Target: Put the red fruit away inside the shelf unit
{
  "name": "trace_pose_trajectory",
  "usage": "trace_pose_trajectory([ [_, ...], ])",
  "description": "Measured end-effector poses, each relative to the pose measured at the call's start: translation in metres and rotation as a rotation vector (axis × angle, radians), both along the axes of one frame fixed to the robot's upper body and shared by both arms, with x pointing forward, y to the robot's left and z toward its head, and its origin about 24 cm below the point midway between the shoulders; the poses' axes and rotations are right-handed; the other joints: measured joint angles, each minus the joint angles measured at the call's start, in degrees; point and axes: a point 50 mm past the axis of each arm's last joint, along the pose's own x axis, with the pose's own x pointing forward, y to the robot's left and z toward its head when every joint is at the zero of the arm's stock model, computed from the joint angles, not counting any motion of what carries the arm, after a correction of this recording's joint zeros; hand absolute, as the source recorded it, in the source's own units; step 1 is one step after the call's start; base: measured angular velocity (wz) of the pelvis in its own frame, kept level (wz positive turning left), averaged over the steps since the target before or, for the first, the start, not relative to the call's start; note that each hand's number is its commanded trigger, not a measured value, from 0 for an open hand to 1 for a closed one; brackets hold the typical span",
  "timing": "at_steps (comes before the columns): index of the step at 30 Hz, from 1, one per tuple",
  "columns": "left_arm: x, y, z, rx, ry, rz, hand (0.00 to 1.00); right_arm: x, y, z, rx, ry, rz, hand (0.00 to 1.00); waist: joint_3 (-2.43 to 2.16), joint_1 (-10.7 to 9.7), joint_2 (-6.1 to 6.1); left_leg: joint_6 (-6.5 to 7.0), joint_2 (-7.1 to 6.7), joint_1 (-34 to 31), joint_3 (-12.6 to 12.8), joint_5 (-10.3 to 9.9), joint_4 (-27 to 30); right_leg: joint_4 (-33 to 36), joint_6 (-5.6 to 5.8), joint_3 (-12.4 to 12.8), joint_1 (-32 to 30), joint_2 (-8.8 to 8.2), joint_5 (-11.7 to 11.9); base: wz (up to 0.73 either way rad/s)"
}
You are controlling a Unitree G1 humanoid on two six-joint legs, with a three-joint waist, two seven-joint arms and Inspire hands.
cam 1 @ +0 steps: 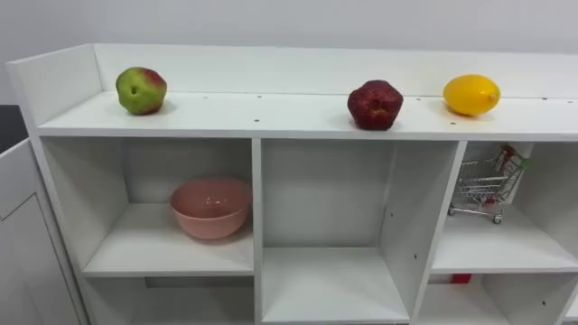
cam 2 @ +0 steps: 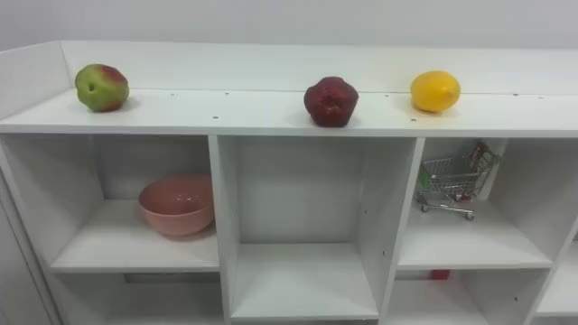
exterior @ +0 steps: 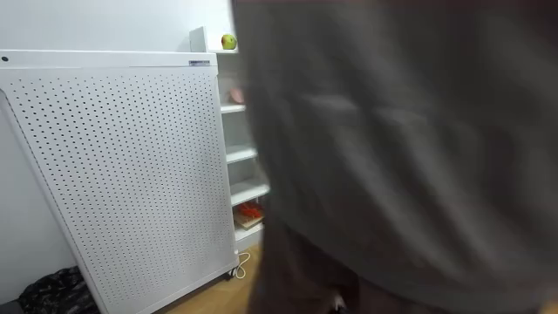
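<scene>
3 fruits on closet (cam 1: 262, 113) top: apple (cam 1: 141, 90), pomegranate (cam 1: 375, 105), lemon (cam 1: 471, 95) (bowl (cam 1: 209, 208) below apple).

A white closet (cam 1: 256, 208) of open square compartments stands against a plain pale wall (cam 1: 298, 20). A low raised edge runs along the back and left end of its top shelf (cam 1: 271, 116). In the room view a tall white perforated panel (exterior: 122, 174) stands just beside the closet on a wooden floor (exterior: 214, 298), under even light.
</scene>
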Motion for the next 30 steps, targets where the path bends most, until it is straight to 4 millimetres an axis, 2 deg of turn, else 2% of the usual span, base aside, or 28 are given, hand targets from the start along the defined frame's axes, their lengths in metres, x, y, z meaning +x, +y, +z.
trace_pose_trajectory([
  [7,-0.001,0.0,0.0,0.0,0.002,0.001,0.0,0.001,0.0,0.0,-0.004,-0.004,0.0,0.0,0.04,0.02,0.28,0.0,0.0,-0.04,0.12,0.0,-0.02,0.0,0.0,-0.03,-0.03,0.0,0.0,0.0],
  [15,0.0,0.0,0.0,-0.001,-0.002,-0.002,0.0,0.002,-0.002,0.001,-0.037,-0.025,-0.001,0.0,0.14,-0.04,1.13,0.0,0.01,0.0,0.29,0.0,-0.03,0.02,0.0,0.06,-0.1,0.01,0.0,0.0],
  [25,0.001,0.0,0.0,-0.001,-0.004,-0.002,0.0,0.004,-0.002,0.001,-0.042,-0.041,-0.004,0.0,0.12,-0.06,1.02,0.0,0.02,0.02,0.37,0.0,0.02,0.14,-0.01,0.08,-0.14,0.0,0.0,0.0],
  [28,0.002,-0.001,0.0,0.0,-0.011,-0.003,0.0,0.006,-0.003,0.001,-0.052,-0.064,-0.053,0.0,0.1,0.05,1.06,0.0,0.02,-0.02,0.39,0.0,0.03,0.13,-0.01,0.11,-0.2,0.0,0.0,0.0],
  [30,0.004,-0.001,0.0,0.006,-0.029,-0.005,0.0,0.018,-0.006,0.004,-0.069,-0.147,-0.142,0.0,0.13,-0.03,1.2,0.0,0.02,-0.02,0.73,0.0,0.09,0.1,-0.02,0.33,-0.28,0.02,0.01,-0.05],
])
